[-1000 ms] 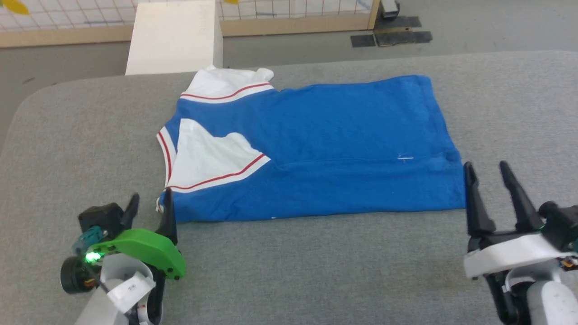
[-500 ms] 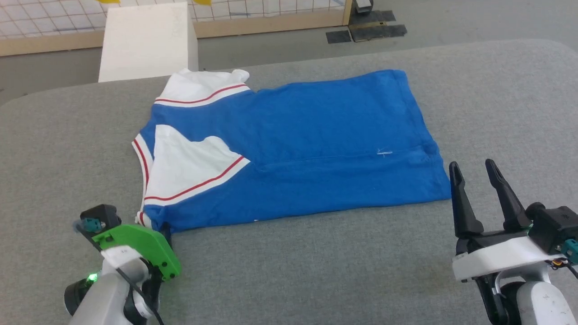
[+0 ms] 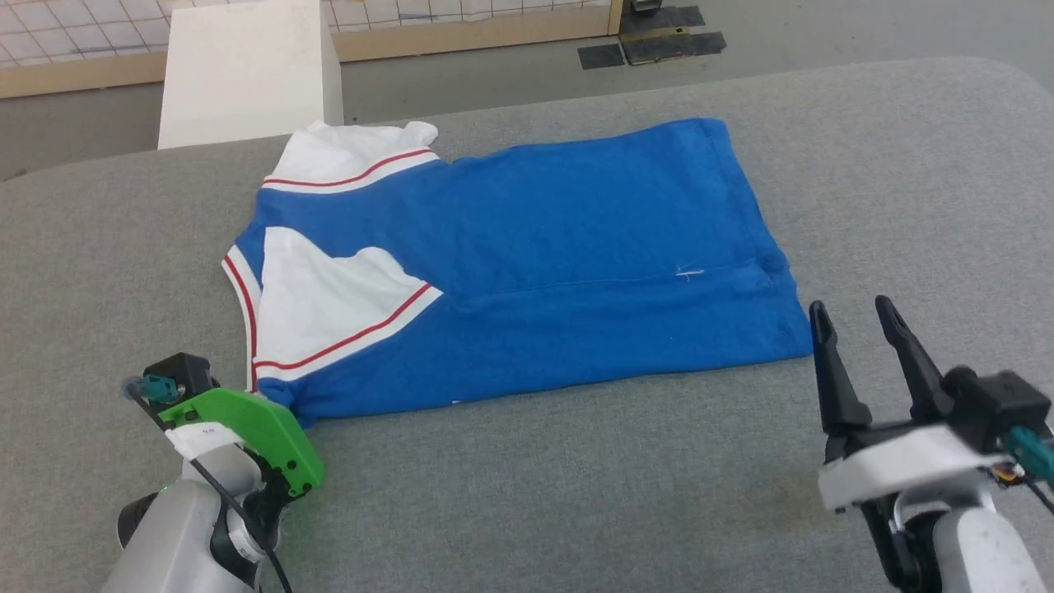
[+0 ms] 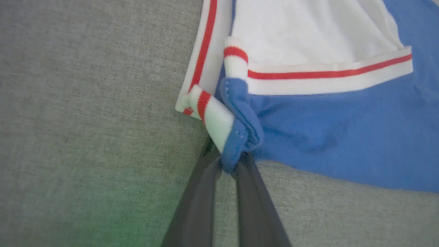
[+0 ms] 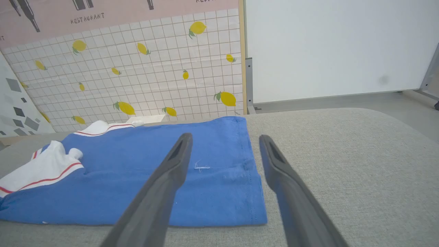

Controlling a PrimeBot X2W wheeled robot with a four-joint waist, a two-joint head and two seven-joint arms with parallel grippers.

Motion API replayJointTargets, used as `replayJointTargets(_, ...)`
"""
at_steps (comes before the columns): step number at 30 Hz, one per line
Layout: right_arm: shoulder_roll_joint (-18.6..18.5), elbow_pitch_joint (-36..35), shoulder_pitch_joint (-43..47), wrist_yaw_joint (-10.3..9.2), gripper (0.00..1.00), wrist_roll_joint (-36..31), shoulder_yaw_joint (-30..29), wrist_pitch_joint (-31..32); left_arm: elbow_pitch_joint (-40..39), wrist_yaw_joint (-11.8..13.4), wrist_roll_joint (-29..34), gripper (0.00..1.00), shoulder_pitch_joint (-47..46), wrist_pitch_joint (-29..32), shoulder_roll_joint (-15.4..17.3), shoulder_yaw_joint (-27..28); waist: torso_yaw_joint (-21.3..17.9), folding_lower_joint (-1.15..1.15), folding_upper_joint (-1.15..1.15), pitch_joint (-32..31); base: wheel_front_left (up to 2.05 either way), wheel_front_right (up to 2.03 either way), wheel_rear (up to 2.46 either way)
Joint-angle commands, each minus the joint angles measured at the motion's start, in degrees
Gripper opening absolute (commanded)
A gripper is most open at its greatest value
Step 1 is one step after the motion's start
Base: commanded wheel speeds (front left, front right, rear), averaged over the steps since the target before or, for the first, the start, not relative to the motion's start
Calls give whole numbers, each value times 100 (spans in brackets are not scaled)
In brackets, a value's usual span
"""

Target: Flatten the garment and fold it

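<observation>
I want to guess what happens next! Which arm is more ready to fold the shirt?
Probably the left. The left gripper is shut on the bunched near corner of the garment. The right gripper is open beside the hem, holding nothing.

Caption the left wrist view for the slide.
Left gripper shut on a bunched corner of the garment, lying on the grey surface.

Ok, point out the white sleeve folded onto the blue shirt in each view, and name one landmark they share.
Head view: the folded sleeve lies left of centre on the garment.
Left wrist view: top right, just beyond the left claw, which pinches the garment's corner.
Right wrist view: lower left, left of the open right claw.
Shared landmark: the sleeve's red stripe against blue cloth.
</observation>
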Motion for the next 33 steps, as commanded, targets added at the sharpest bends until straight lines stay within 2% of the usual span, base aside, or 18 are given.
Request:
replayJointTargets(1,21,128,-213,-9,100,-42,-72,130,86,-42,-12,0,80,35,-74,-113,10,0,34,19,0,0,0)
replayJointTargets(5,100,711,-696,-9,100,-154,-380,801,70,-62,20,0,52,-50,-89,-142,45,0,34,68,0,0,0)
replayJointTargets(12,170,1989,-1677,-9,100,-454,-1096,2863,-32,-114,90,0,-71,-87,-107,-250,175,0,34,284,0,0,0)
replayJointTargets(16,173,2407,-2048,-9,100,-689,-1147,3874,-78,-149,106,0,-147,-91,-114,-294,245,0,34,401,0,0,0)
replayJointTargets(21,174,2569,-2230,-9,100,-879,-1096,4978,-118,-180,124,0,-193,-108,-102,-330,302,0,34,488,0,0,0)
replayJointTargets(22,174,2550,-2241,-9,47,-910,-1099,5221,-124,-184,128,0,-195,-115,-94,-335,309,0,34,498,0,0,0)
replayJointTargets(23,174,2505,-2247,-9,42,-919,-1097,5376,-128,-187,131,0,-195,-118,-88,-339,315,0,34,505,0,0,0)
replayJointTargets(24,174,2425,-2246,-9,7,-924,-1091,5526,-133,-191,133,0,-195,-120,-80,-344,321,0,34,514,0,0,0)
replayJointTargets(25,174,2359,-2236,-9,0,-919,-1086,5624,-137,-193,134,0,-195,-122,-74,-347,326,0,34,519,0,0,0)
replayJointTargets(27,174,2162,-2199,-9,0,-913,-1071,5690,-149,-201,135,0,-192,-131,-68,-355,339,0,34,521,0,0,0)
replayJointTargets(29,175,1923,-2143,-9,0,-925,-1057,5467,-172,-209,155,0,-185,-203,-64,-355,353,0,34,506,0,0,0)
replayJointTargets(33,175,1530,-1897,-9,0,-934,-968,4392,-344,-266,298,0,-124,-743,-44,-296,373,0,34,366,0,0,0)
